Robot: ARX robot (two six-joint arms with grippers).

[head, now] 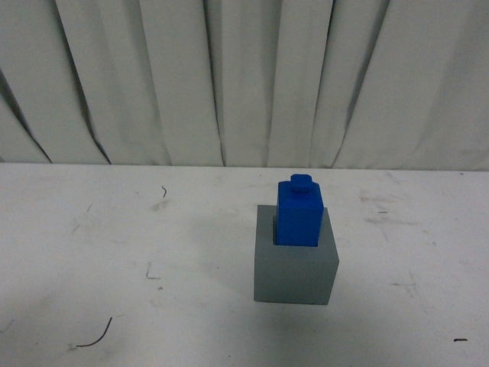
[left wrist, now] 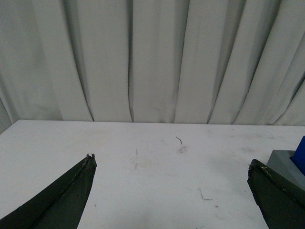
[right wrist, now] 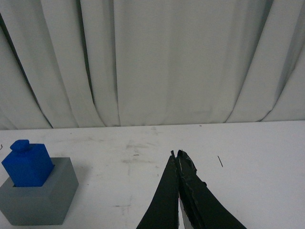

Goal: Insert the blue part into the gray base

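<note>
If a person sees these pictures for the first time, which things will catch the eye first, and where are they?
The bright blue rectangular block stands out first: it sits upright in the recess of the matte gray cube, slightly right of centre on the scuffed white table. Behind hangs a pleated white curtain. In the wrist views, the left gripper is open and the right gripper shut, both empty.

Base: the gray base stands on the tabletop, right of centre; curtain behind
Part: the blue part sits upright in the base's recess, toward its right side; top protruding
</note>
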